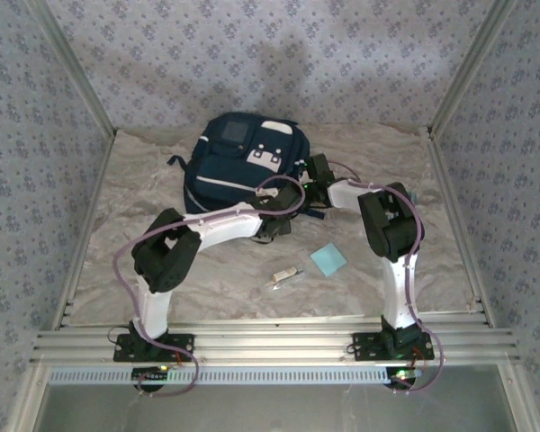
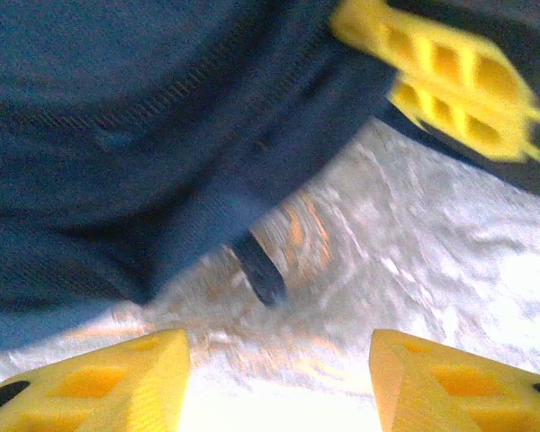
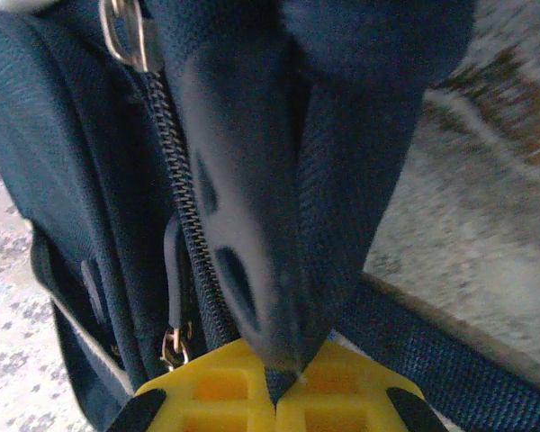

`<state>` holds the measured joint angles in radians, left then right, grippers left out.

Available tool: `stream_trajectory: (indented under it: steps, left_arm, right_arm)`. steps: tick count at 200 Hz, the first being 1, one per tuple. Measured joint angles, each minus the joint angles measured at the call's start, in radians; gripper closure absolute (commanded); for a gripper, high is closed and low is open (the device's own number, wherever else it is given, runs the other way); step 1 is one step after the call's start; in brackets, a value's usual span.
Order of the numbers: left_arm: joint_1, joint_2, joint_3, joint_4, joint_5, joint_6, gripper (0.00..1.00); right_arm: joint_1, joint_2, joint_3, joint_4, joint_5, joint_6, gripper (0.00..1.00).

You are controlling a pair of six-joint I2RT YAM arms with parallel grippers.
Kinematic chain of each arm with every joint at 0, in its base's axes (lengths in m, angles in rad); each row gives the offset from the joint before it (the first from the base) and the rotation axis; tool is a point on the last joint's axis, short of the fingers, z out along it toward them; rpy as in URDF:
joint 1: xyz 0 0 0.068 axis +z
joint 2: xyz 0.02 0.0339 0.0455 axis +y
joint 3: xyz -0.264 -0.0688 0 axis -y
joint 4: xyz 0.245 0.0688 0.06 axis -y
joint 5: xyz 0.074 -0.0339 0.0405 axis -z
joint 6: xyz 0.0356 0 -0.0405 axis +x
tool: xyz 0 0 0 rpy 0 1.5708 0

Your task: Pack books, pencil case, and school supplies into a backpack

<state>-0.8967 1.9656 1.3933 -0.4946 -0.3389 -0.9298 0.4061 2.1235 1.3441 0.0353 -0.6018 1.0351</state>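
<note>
Navy backpack (image 1: 238,162): one.
Blue pad (image 1: 328,259): one.
White stick (image 1: 283,277): one.
Right gripper (image 3: 283,373): jaws pinch backpack fabric.
Left gripper (image 2: 274,364): jaws apart, backpack just ahead.

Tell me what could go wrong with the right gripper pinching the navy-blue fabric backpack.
1. The right gripper is shut on only a narrow fold of the navy-blue fabric backpack; a pull may slip it free.
2. The left gripper stands open close beside it; they might collide.
3. The light-blue square pad and slim white stick lie between the arms and could get swept.
</note>
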Motion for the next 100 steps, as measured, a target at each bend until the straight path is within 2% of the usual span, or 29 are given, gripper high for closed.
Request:
stream_trajectory:
  steps: [39,100]
  left_arm:
    - [-0.023,-0.017,-0.011,0.000,0.001,-0.012,0.46]
    - [0.037,0.000,-0.011,-0.011,-0.044,0.005,0.45]
  right_arm:
    - [0.038,0.000,0.001,0.023,-0.022,0.020,1.00]
    - [0.048,0.001,0.001,0.032,-0.027,0.024,1.00]
